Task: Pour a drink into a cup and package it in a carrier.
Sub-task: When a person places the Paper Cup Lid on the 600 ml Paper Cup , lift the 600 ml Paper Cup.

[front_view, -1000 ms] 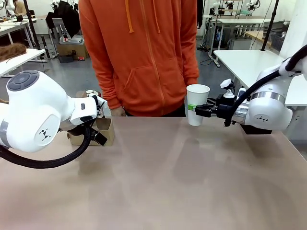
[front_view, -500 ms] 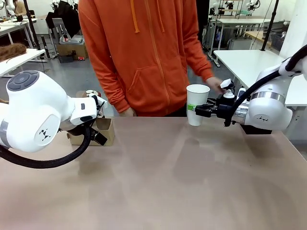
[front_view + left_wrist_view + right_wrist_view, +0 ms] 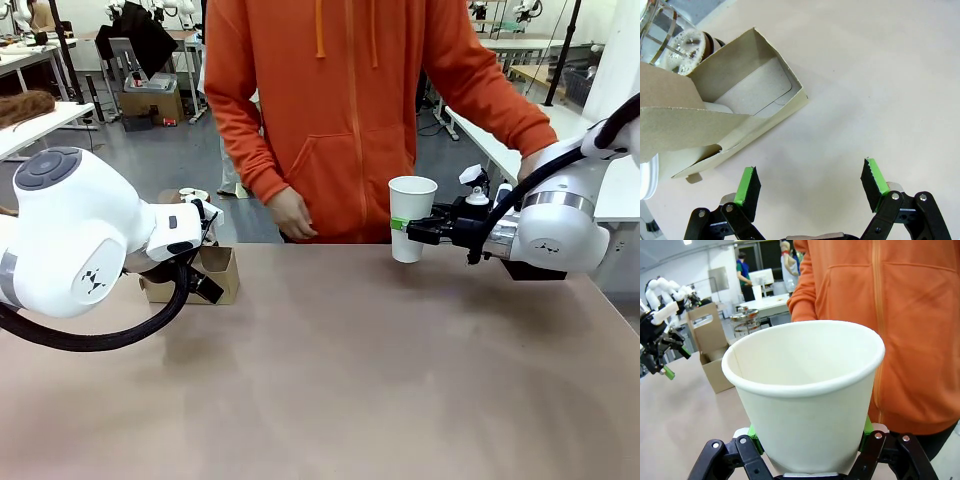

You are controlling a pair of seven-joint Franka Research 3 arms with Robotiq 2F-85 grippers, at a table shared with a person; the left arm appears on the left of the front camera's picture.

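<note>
At the left of the counter (image 3: 330, 380), the left pincer (image 3: 810, 175) hangs with its green pads spread wide, nothing between them, pointing down at bare surface just beside the carrier (image 3: 755, 95). The brown cardboard carrier stands near the far left edge of the counter, partly hidden in the front view by the left arm; the pocket facing the wrist camera is open. A clear glass jug (image 3: 670, 35) with a metal band stands just behind the carrier, and I cannot tell how much drink is in it. Across the counter, in the middle, stands a person in an orange hoodie (image 3: 350, 100), one hand (image 3: 292, 212) hanging by the far edge. To the right, the right pincer (image 3: 408, 228) is clamped on the lower half of the cup (image 3: 412, 215), gripping it from both sides. The white paper cup is upright, lidless and empty, held clear of the counter in front of the person
</note>
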